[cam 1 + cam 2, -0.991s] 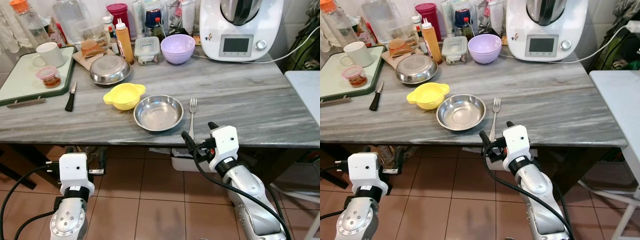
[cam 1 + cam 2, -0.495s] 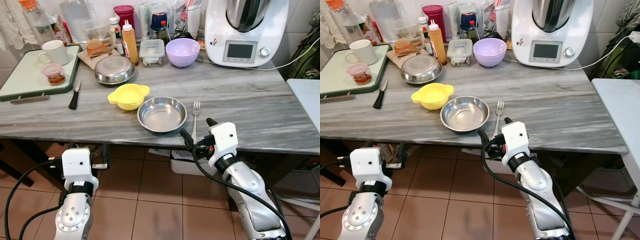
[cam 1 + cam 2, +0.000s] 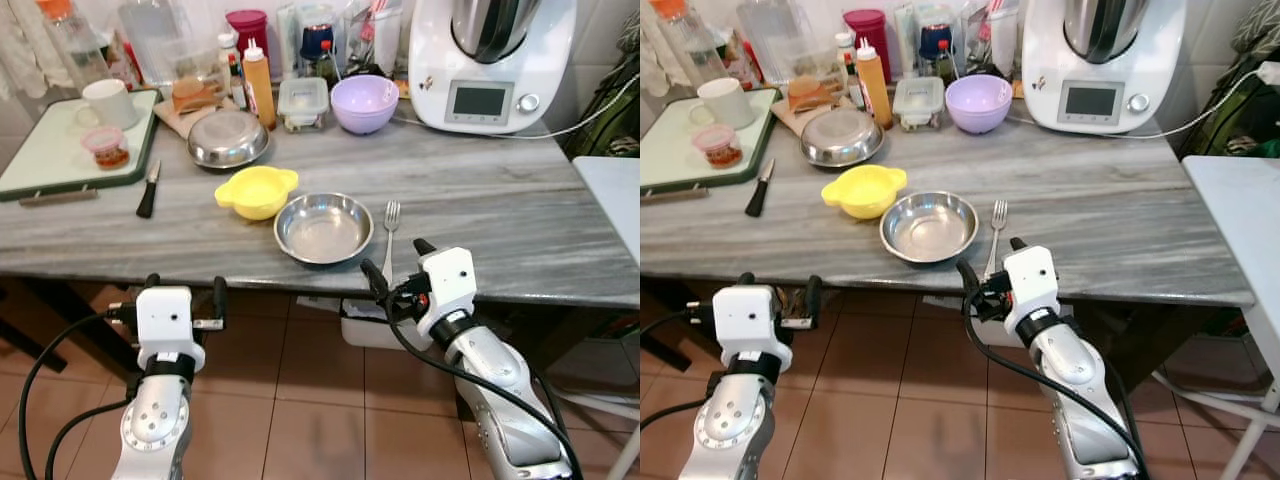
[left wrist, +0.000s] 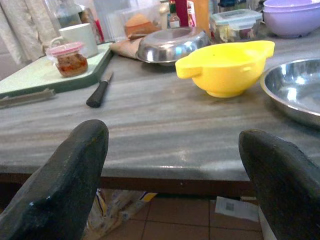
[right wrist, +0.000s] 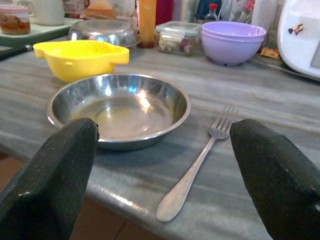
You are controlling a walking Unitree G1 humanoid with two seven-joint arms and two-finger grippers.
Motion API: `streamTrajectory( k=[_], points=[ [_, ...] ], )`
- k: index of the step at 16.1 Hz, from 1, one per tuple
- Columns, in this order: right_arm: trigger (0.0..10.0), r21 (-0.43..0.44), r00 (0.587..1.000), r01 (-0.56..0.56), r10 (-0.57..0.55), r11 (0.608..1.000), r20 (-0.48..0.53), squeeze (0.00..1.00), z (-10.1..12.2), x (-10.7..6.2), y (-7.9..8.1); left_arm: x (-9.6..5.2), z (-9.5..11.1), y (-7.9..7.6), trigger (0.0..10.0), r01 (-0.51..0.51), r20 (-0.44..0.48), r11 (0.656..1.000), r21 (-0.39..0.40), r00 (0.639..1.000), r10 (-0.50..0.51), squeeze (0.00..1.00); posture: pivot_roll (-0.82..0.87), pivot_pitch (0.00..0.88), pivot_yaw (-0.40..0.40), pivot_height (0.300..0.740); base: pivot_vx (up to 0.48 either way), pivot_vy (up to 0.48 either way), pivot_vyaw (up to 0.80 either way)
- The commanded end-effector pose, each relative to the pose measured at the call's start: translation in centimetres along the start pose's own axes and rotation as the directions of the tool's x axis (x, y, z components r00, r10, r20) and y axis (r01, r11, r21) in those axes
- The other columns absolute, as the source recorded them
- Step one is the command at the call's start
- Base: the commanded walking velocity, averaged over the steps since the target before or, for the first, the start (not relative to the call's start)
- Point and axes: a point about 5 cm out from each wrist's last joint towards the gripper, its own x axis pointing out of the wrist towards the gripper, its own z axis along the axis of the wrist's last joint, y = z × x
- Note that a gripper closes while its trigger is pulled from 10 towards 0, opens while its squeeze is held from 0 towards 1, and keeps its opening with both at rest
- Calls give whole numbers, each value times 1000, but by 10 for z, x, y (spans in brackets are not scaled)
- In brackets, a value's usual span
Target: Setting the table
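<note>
While the fork (image 3: 388, 224) lies on the grey table (image 3: 500, 215) just right of the steel bowl (image 3: 322, 226), the right gripper (image 3: 397, 268) waits before it at the table's front edge, fingers apart. A yellow bowl (image 3: 257, 190) touches the steel bowl's left side. The left gripper (image 3: 182, 293), also spread apart, is in front of the table.

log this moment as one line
task: set table | right gripper: open, at table edge facing fork | left gripper: open, in front of edge | bowl: beside fork

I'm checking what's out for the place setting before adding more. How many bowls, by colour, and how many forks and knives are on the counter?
Steel bowls: 2, one upright, one upside down
Yellow bowl: 1
Purple bowls: 1 stack, count unclear
Fork: 1
Knife: 1
Total: 6, counting the stack once
</note>
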Motion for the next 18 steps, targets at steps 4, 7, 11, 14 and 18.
streamTrajectory(
  k=[4,7,11,14,18],
  points=[
    [10000,8,1000,11,-11,1000,2,0,-1,1,3,1,-5,1,10000,11,-29,1000,27,1000,-10,0,-85,80,69,740,-308,0,0],
    [10000,10,1000,14,-14,1000,1,0,-1,0,3,1,-5,0,10000,14,-31,1000,27,999,-13,0,-85,83,70,740,-328,0,0],
    [10000,18,1000,21,-21,1000,1,0,-2,1,5,2,-4,1,10000,23,-30,999,33,999,-22,0,-81,84,77,740,-329,0,0],
    [10000,23,1000,24,-24,999,2,0,-2,2,5,3,-3,0,10000,34,-22,999,33,999,-34,0,-80,83,84,740,-285,0,0],
    [10000,30,999,41,-41,999,1,0,-3,1,4,6,-1,-3,10000,65,-5,998,-10,998,-65,0,-84,83,89,740,0,0,0]
  ],
)
